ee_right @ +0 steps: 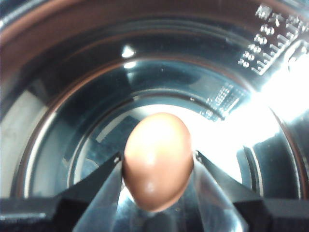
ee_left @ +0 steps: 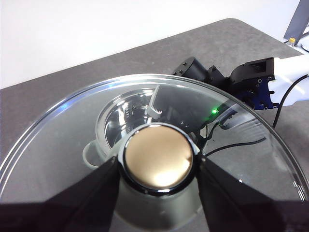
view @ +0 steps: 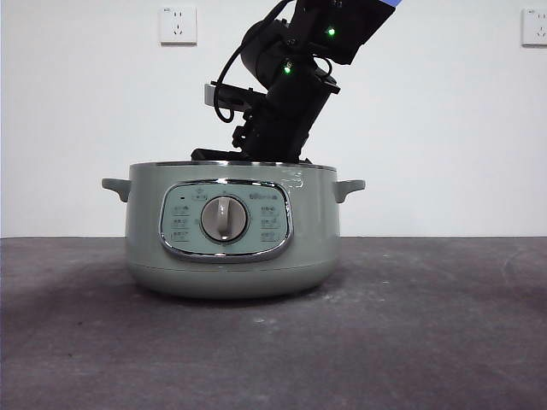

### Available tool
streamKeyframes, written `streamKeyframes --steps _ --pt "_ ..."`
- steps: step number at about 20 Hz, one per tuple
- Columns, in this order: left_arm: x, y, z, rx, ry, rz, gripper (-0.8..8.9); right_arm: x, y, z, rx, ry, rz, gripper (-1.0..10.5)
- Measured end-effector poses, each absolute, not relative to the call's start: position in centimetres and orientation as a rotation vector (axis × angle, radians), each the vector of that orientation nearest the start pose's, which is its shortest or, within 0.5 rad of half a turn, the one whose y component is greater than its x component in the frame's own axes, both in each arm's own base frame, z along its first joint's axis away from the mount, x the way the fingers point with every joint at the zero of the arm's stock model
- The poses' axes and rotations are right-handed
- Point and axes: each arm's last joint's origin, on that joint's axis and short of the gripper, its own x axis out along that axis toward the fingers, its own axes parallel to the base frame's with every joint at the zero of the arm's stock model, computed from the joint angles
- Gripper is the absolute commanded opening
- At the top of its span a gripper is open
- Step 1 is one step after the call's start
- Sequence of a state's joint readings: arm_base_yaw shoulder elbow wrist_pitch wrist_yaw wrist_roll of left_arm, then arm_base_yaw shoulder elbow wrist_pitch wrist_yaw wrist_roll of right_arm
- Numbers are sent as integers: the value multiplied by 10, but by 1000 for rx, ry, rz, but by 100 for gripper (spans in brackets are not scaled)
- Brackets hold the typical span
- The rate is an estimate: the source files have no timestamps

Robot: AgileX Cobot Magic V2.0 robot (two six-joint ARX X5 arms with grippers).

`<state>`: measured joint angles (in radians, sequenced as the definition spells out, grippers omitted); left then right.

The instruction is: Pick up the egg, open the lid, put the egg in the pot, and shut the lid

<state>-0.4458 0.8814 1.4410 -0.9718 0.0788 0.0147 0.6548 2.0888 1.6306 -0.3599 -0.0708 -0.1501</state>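
Observation:
The pale green pot (view: pixel 231 239) stands open on the table, its dial facing the front view. My right gripper (ee_right: pixel 158 162) is shut on the brown-orange egg (ee_right: pixel 158 159) and holds it down inside the pot's shiny steel bowl (ee_right: pixel 72 96). In the front view its arm (view: pixel 282 111) comes down into the pot from above and its jaws are hidden behind the pot's wall. My left gripper (ee_left: pixel 157 166) is shut on the knob (ee_left: pixel 157 157) of the glass lid (ee_left: pixel 58 140) and holds it in the air above and beside the pot (ee_left: pixel 113 123). The lid is out of the front view.
The dark grey table (view: pixel 427 325) runs around the pot. A white wall with two sockets (view: pixel 178 24) stands behind it. Through the lid the right arm (ee_left: pixel 251 82) and its cables show.

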Motion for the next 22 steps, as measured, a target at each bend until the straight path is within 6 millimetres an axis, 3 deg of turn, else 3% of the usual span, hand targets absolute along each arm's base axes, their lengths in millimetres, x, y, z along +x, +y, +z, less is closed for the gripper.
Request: streamKeyframes --steps 2,3,5,6,7,9,12,14,18,22 --pt "104 -52 449 90 406 -520 -8 366 284 208 -378 754 745 307" --pt "105 -52 449 90 407 -520 -8 366 284 208 -378 755 745 390" --pt "107 -54 448 92 416 -520 -8 364 283 211 -377 755 745 410" --pt "110 -55 448 93 420 -520 -8 361 281 222 -373 737 746 410" --pt "112 -56 448 93 420 -520 -8 356 277 241 -364 703 747 410" --pt "120 -60 446 95 431 -520 -8 335 257 299 -356 606 691 410" --pt "144 -71 442 97 444 -522 -8 292 205 379 -356 505 514 410" --pt "166 -82 437 102 457 -524 -8 260 167 421 -305 432 449 410" --pt "213 -106 419 96 485 -568 -8 194 114 475 -220 273 401 410" --pt "246 -122 400 100 520 -573 -8 155 90 493 -188 191 396 410"
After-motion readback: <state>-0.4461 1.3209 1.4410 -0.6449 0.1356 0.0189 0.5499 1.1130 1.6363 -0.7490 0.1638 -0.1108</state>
